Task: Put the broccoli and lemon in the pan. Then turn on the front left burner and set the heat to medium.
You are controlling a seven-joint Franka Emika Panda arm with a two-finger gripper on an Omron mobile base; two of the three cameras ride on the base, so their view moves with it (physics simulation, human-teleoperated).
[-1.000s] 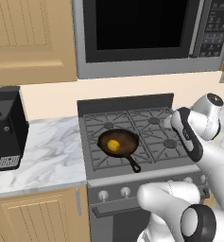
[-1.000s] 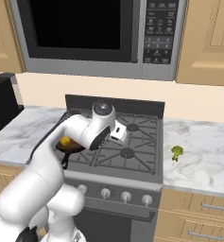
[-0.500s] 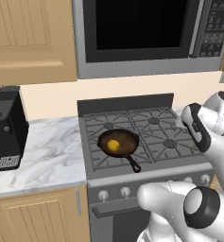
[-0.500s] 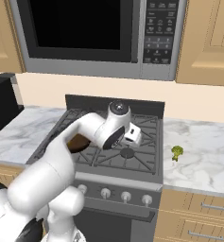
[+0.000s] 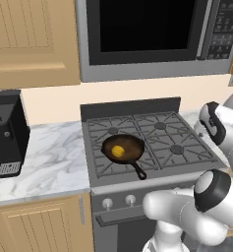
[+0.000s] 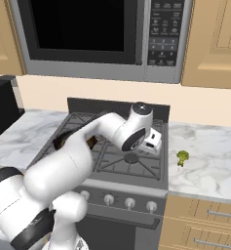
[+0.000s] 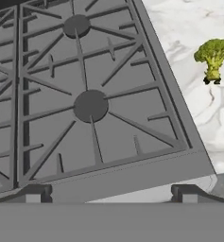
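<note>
Lemon [image 5: 117, 151] sits inside the cast-iron pan [image 5: 124, 149], which rests on the front left burner [image 5: 108, 157] of the gas stove [image 5: 152, 140], its short black handle pointing toward the stove's front edge. Broccoli [image 6: 182, 156] stands upright on the marble worktop [image 6: 209, 156] to the right of the stove, near the stove's right edge and well apart from the pan; from the hand camera it shows at the upper right [image 7: 212, 55], beyond the grate's edge. Gripper [image 7: 111, 193] hangs over the right-hand burners with its two dark fingertips [image 7: 34, 193] spread wide, nothing between them. A black coffee machine [image 5: 9, 133] stands on the worktop left of the stove, under the wooden cabinet; a microwave [image 5: 152, 34] hangs above the stove
</note>
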